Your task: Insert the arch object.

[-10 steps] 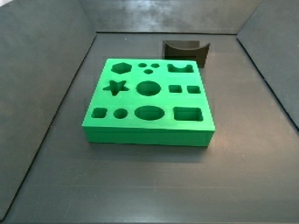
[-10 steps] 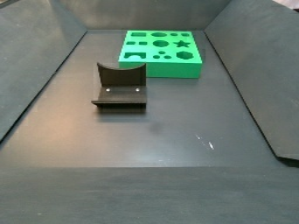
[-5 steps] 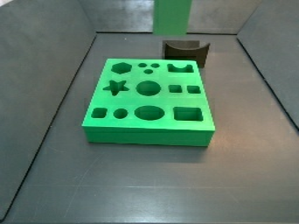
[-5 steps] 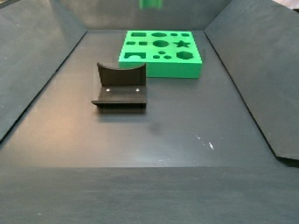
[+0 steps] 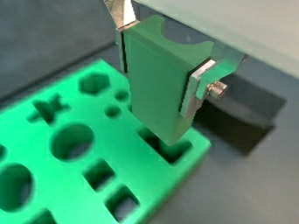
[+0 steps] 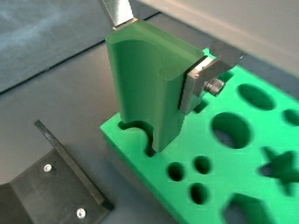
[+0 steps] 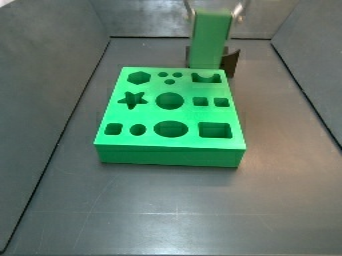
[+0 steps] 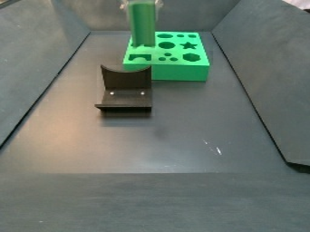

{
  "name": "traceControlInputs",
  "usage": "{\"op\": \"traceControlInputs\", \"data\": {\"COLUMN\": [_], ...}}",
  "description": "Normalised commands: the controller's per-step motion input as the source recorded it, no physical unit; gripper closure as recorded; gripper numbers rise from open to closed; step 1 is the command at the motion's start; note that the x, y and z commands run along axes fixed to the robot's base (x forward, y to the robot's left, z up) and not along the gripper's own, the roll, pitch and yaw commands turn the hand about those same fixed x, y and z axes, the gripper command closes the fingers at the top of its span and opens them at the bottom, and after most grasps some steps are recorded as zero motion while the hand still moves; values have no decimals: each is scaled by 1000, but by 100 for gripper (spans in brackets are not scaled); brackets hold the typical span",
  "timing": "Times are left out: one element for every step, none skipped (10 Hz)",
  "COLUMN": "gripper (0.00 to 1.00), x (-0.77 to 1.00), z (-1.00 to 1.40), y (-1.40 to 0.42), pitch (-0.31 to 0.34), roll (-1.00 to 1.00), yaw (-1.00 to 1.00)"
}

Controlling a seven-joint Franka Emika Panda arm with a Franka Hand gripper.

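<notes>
My gripper (image 5: 162, 52) is shut on the green arch object (image 5: 158, 79), holding it upright between the silver fingers (image 5: 201, 83). It also shows in a wrist view (image 6: 146, 87). In both side views the arch object (image 7: 210, 42) (image 8: 141, 23) hangs over the corner of the green block (image 7: 171, 140) (image 8: 182, 65) that has the arch-shaped hole (image 7: 205, 77) (image 6: 138, 131). Its lower end is right at that hole. I cannot tell whether it has entered.
The green block (image 5: 47, 188) has several other holes, among them a star (image 7: 131, 99), rounds and squares. The dark fixture (image 8: 125, 89) (image 6: 52, 175) stands on the floor beside the block's arch corner. Grey walls enclose the floor (image 8: 182, 136).
The gripper with the arch object came into view from above and has moved down to the block's arch-hole corner. Block and fixture have not moved.
</notes>
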Motion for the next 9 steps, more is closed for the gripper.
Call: {"op": "traceControlInputs", "data": {"gripper": [100,100,100,100,100,100,100,100,100], "x": [126,100,-71,-446,-320,0,180,63,0], "z": [-229,-243,-451,-631,-946,-966,-917,-146,0], "y": [0,0,29,11,0,0,0,117,0], "pitch": [-70,0,0,-56,-76,-59,-93,-109,0], "roll": [-104,-36,0,0,-44,-87,-99,-167,0], "yaw": [-74,0,0,0,0,0,-57,0,0]}}
